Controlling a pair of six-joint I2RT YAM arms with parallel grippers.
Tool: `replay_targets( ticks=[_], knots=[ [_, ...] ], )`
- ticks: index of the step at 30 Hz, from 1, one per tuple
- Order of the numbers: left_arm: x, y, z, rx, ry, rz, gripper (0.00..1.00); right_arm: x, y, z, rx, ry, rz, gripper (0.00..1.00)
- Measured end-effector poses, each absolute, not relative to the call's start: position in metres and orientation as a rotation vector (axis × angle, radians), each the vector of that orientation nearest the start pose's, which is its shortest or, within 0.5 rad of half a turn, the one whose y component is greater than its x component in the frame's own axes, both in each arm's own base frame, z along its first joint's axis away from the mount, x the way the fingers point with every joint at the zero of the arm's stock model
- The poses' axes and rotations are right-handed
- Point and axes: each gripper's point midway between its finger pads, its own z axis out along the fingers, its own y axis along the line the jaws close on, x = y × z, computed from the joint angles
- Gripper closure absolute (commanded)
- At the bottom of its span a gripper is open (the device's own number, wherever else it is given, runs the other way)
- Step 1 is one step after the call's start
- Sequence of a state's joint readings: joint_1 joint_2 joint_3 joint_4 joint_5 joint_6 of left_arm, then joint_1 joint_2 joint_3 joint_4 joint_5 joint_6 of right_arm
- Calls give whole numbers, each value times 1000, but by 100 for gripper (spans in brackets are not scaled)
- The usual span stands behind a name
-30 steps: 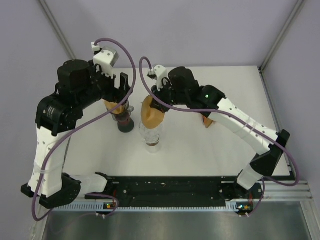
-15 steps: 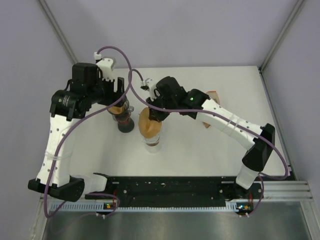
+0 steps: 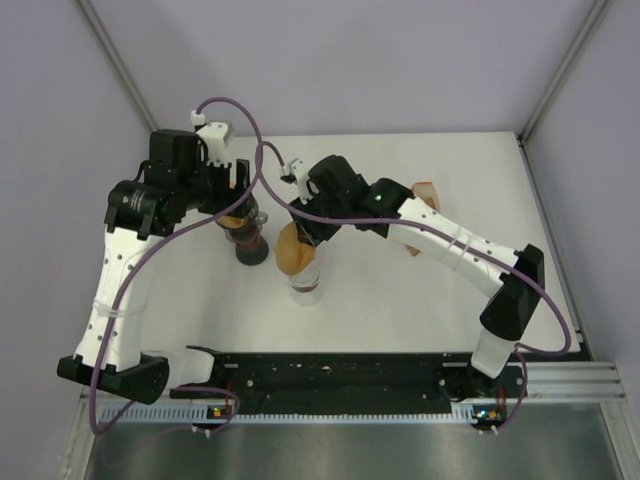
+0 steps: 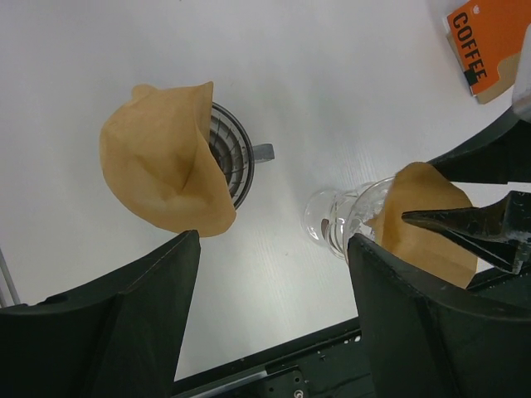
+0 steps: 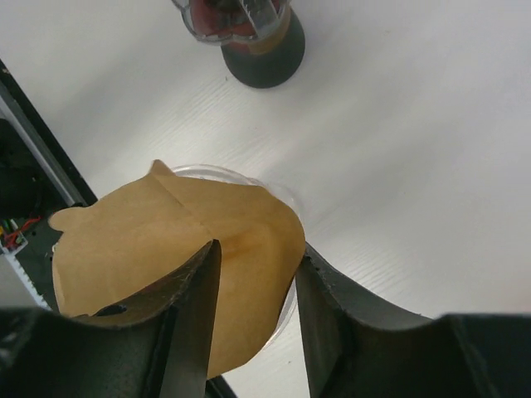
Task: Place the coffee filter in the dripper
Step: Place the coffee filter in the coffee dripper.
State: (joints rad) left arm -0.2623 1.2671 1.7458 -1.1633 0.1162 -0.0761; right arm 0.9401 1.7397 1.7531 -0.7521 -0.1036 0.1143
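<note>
A brown coffee filter (image 5: 149, 249) sits between my right gripper's (image 5: 260, 247) fingers, which are opening. It rests in the mouth of a clear glass dripper (image 3: 306, 282), whose rim (image 5: 249, 177) shows just behind it. In the top view the right gripper (image 3: 308, 232) is letting go of this filter (image 3: 292, 252) on the glass. A second brown filter (image 4: 162, 170) lies tilted over a dark ribbed dripper (image 4: 235, 157) with a handle. My left gripper (image 4: 274, 240) is open and empty above it, and also shows in the top view (image 3: 238, 195).
An orange coffee bag (image 4: 489, 41) lies at the back right, partly under the right arm (image 3: 440, 225). The dark dripper stands on a dark base (image 3: 251, 250) just left of the glass one. The black front rail (image 3: 330, 380) runs along the near edge.
My right gripper has moved down with its filter, onto the glass dripper's mouth. My left arm has swung its wrist back and stands over the dark dripper.
</note>
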Motion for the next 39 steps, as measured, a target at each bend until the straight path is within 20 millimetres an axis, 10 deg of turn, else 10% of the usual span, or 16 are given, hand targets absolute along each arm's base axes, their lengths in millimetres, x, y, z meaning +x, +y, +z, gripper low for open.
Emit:
replay_targets(
  ticks=[6, 13, 18, 39],
  knots=[
    [280, -100, 343, 273, 2252, -313, 22, 273, 387, 276, -1032, 2036, 548, 58],
    [280, -100, 340, 265, 2259, -327, 23, 245, 405, 306, -1173, 1849, 516, 97],
    [274, -103, 317, 226, 2323, -377, 28, 217, 412, 277, -1270, 1888, 565, 100],
    [256, -119, 242, 20, 2530, -611, 32, 225, 410, 190, -1283, 2150, 431, 100]
  ],
)
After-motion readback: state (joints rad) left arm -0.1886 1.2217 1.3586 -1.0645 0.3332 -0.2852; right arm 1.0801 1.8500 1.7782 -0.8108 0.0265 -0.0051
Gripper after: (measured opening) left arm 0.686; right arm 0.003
